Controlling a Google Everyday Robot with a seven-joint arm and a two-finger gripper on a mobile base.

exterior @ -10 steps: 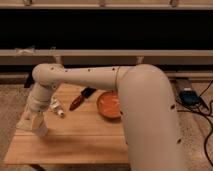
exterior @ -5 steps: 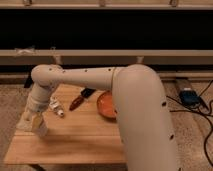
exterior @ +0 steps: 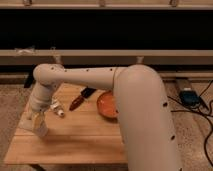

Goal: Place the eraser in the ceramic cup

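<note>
My white arm reaches from the right across the wooden table [exterior: 85, 137] and bends down at its left side. The gripper [exterior: 39, 123] hangs over the table's left part, well above the surface. A whitish rounded shape [exterior: 42, 131] sits right at the gripper's tip; it looks like the ceramic cup, largely covered by the gripper. The eraser is hidden from view.
A small white tube [exterior: 58, 110] lies just right of the gripper. A dark red-and-black handled tool [exterior: 80, 100] lies at the table's back middle, and an orange bowl [exterior: 107, 104] stands right of it, partly behind my arm. Cables and a blue device [exterior: 189, 96] lie on the floor at right.
The arm's big elbow has barely shifted and fills about as much of the right side. The gripper stays well above the left part of the table, almost in the same spot.
</note>
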